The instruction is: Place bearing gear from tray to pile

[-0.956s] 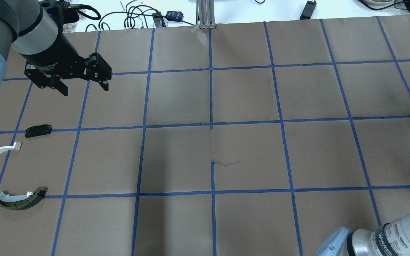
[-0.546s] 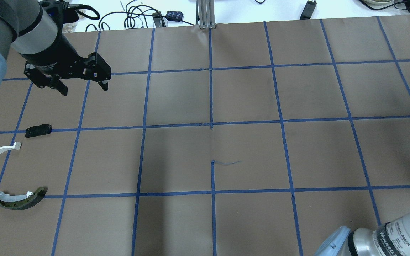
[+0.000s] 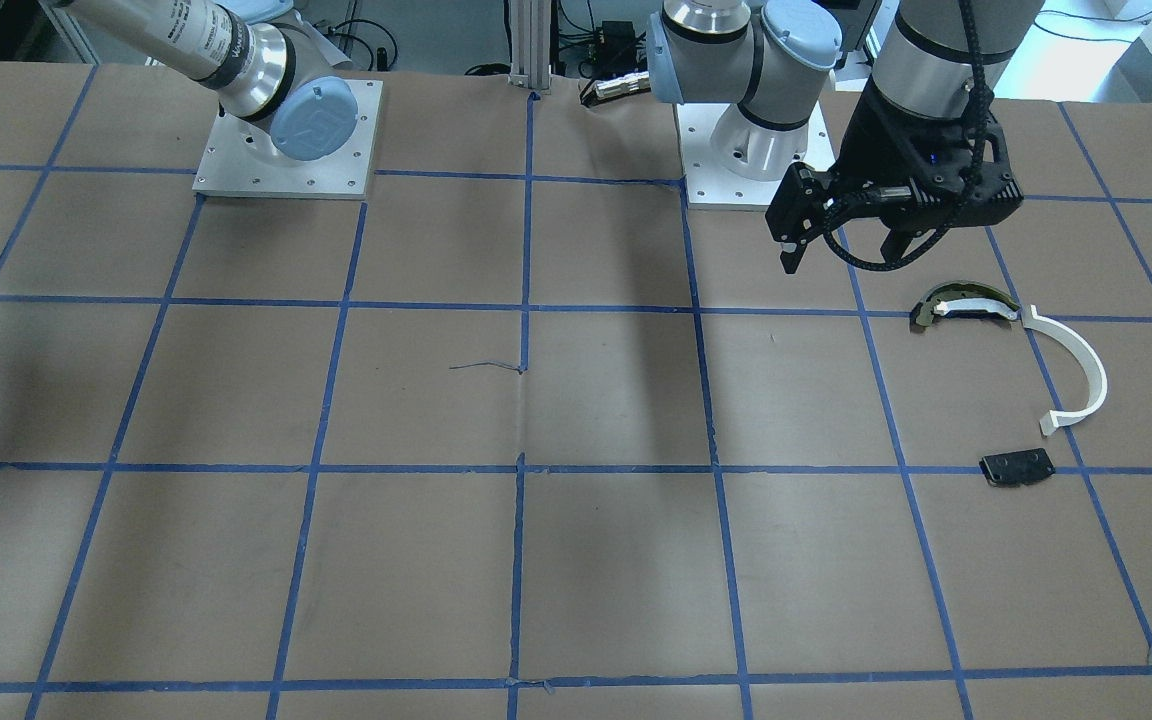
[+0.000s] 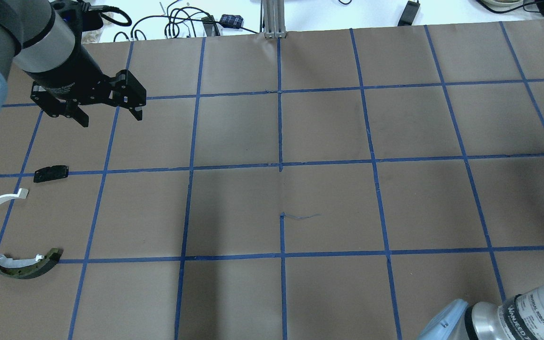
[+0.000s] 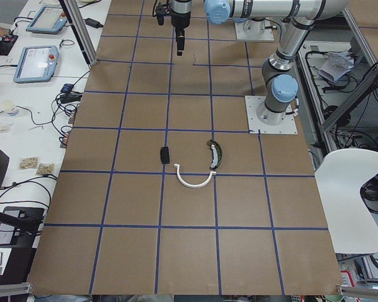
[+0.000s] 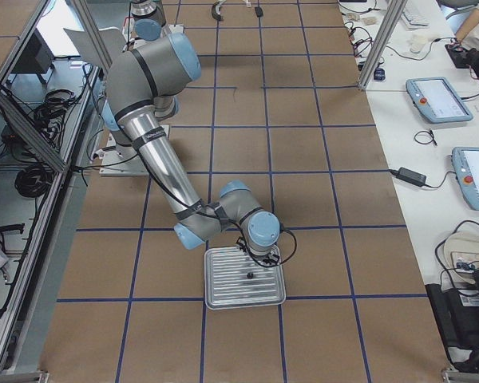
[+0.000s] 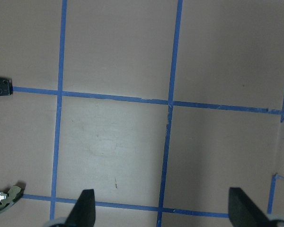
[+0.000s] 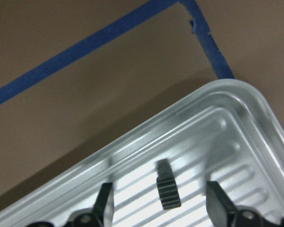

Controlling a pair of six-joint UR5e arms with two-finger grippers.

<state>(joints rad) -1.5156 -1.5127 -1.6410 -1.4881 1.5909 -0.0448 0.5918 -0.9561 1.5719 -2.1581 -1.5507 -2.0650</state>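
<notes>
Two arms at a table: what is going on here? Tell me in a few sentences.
The right gripper is open over the tray, its jaws either side of the gear, which lies in the tray, not yet gripped. The left gripper hangs open and empty near the pile.

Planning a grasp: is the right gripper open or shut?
Open. The right gripper has fingers apart, flanking the bearing gear in the tray.
</notes>
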